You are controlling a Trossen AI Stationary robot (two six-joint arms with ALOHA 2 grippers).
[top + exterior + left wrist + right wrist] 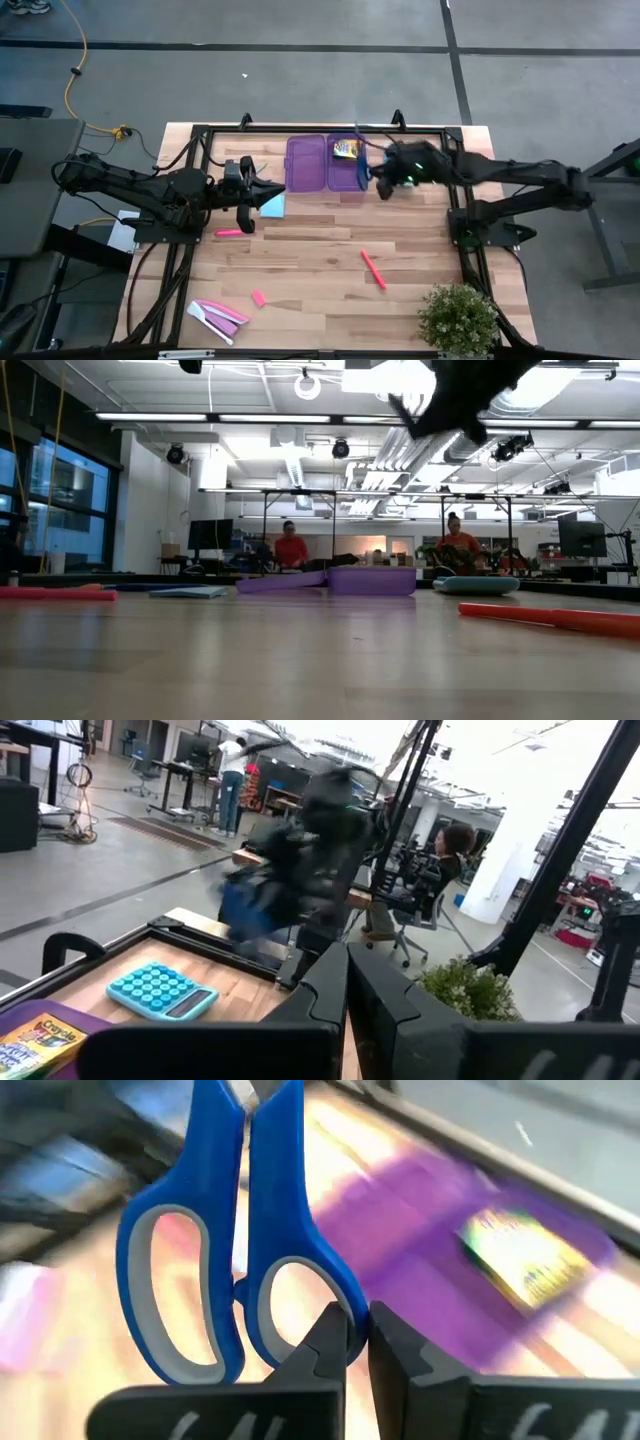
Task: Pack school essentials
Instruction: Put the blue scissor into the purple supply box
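Observation:
An open purple case (322,164) lies at the table's far middle, with a yellow crayon box (346,149) in its right half. Just right of the case, above the table, my right gripper (385,186) is shut on blue-handled scissors (230,1250). My left gripper (276,188) hangs shut and empty left of the case, over a light-blue notepad (272,206) that lies flat. One pink marker (229,232) lies left of centre, another (373,268) right of centre. A small pink eraser (258,298) lies toward the near left. My right gripper pinches the outer rim of one scissor handle loop (332,1302) between its two fingers. The fingers slant downward. The scissors are lifted clear of the table, and their shanks run away from the fingers, over the purple case (430,1240).
A light-blue calculator (162,991) lies beside the case on its right. Flat pink-and-white pieces (216,315) lie at the near left corner, and a potted plant (458,318) stands at the near right. Bare wood lies between the markers. People sit at desks beyond the table.

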